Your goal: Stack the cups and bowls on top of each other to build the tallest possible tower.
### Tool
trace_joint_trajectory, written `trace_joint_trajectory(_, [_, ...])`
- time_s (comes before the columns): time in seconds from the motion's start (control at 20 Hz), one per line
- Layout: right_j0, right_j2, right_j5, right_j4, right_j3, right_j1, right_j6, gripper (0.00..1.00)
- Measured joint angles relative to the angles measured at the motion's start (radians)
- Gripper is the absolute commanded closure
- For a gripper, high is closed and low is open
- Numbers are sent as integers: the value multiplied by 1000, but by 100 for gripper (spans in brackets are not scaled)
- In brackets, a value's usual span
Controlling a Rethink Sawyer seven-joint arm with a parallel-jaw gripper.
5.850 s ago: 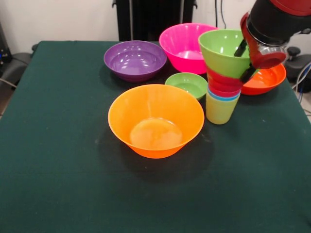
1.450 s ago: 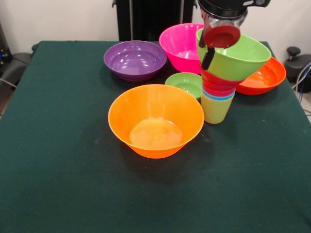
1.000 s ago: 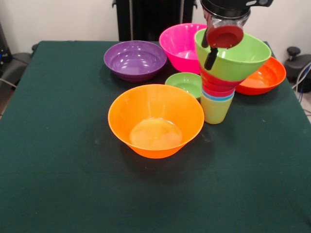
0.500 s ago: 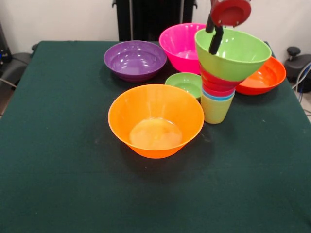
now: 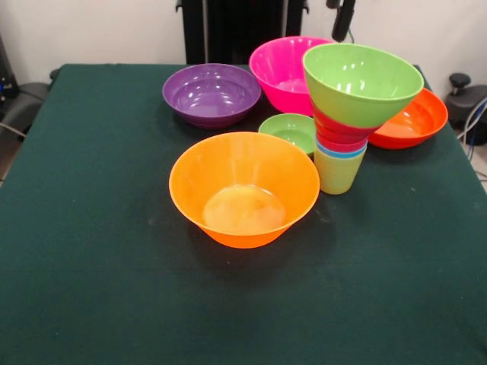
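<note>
The tower stands free at the table's right middle. The yellow-green cup (image 5: 337, 172) is lowest, then the blue cup's rim (image 5: 340, 152), red pieces (image 5: 340, 134), and the lime green bowl (image 5: 362, 82) on top, roughly level. My gripper (image 5: 338, 23) shows only its dark tips at the top edge, above and behind the lime bowl's left rim. The tips stand apart, touch nothing and hold nothing.
The big orange bowl (image 5: 243, 186) sits mid-table, left of the tower. The small green bowl (image 5: 293, 131) is just behind it. The purple bowl (image 5: 211, 93) and pink bowl (image 5: 283, 67) stand at the back. The red-orange bowl (image 5: 412, 122) is behind the tower on the right.
My gripper let go of the lime bowl's rim and rose to the top edge. The lime bowl stays on the tower and sits more level.
</note>
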Motion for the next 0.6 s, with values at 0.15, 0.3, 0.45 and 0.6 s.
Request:
trace_joint_trajectory(0.15, [-5, 1, 1, -19, 0, -13, 0, 0])
trace_joint_trajectory(0.3, [-13, 2, 1, -46, 0, -29, 0, 0])
trace_joint_trajectory(0.45, [-25, 9, -5, -75, 2, -44, 0, 0])
trace_joint_trajectory(0.6, [-40, 29, -41, -104, 15, -61, 0, 0])
